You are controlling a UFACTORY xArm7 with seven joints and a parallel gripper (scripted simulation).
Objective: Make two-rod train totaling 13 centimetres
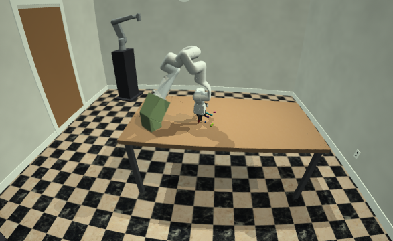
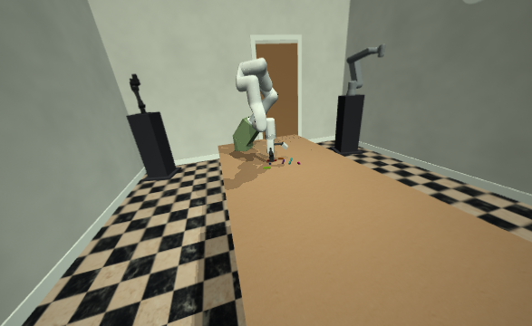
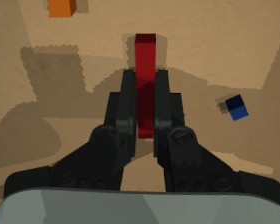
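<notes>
In the wrist view my gripper (image 3: 145, 89) is shut on the red rod (image 3: 145, 83), which lies flat on the table and runs away from the camera between the fingers. A small blue rod (image 3: 236, 107) lies to the right. In the top view the gripper (image 1: 199, 118) is down at the table among the rods, with a lime rod (image 1: 211, 124), a turquoise rod (image 1: 209, 114) and a magenta rod (image 1: 214, 112) close by. In the exterior view a purple rod (image 2: 283, 161) also shows.
A tilted green box (image 1: 154, 111) stands at the table's left end, at the arm's base. Two black pedestals with moving arms (image 2: 349, 122) stand on the floor beside the table.
</notes>
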